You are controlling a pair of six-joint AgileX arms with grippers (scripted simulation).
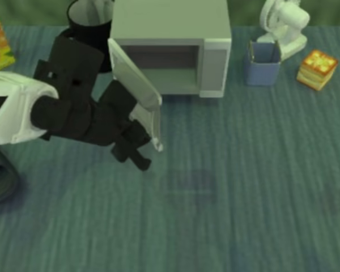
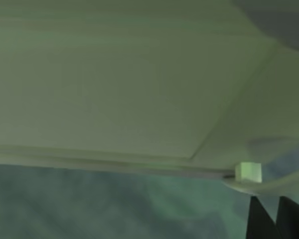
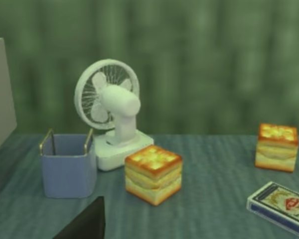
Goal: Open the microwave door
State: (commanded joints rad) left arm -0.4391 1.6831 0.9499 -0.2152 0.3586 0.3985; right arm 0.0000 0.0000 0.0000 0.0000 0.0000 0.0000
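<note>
At the back of the table, a little left of centre in the top view, stands the microwave point(image 1: 170, 25), and the microwave door point(image 1: 135, 79) hangs swung well out from its front on the left-hand hinge, so that the empty cavity shows behind it. We judge the opening step to be far along: the door stands at a wide angle, its free edge pointing toward the front of the table. Our left gripper point(image 1: 137, 148) sits right at that free edge, low beside the door's outer corner, and in the left wrist view the door's pale outer panel point(image 2: 114, 94) fills most of the frame, with dark fingertips point(image 2: 261, 221) showing just beneath its small latch tab. We cannot tell whether those fingers are closed on the door's edge or merely resting against it. The next move, as we judge it, calls for carrying the edge a little farther along its arc toward the left, keeping contact without pushing the whole oven, then letting go and drawing clear. Our right arm stays out of the top view; its wrist camera looks over the small blue-grey cup point(image 3: 67, 167), the white fan point(image 3: 112, 107) just behind it and a sandwich block point(image 3: 153, 173) nearby.
</note>
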